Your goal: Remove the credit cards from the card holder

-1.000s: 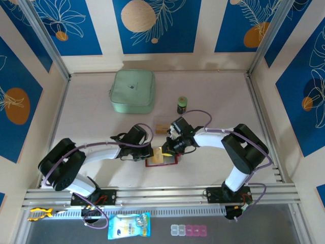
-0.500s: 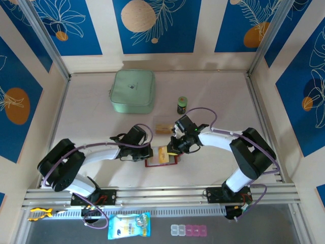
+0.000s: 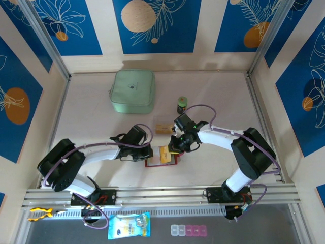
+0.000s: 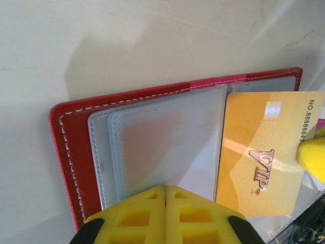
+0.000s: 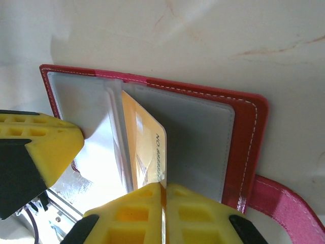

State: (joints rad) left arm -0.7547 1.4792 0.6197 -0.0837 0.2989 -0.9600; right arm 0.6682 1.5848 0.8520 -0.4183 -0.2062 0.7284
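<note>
Now, right gripper (image 5: 163,201): pinched shut on gold VIP card (image 5: 147,152), upright between clear pockets
left gripper (image 4: 165,203): closed, tips on red card holder (image 4: 68,152) pockets

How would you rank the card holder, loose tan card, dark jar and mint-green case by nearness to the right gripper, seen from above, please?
From the right gripper, pinching a gold card:
1. card holder, directly beneath it.
2. loose tan card, just beyond it.
3. dark jar, farther back.
4. mint-green case, back left.
</note>
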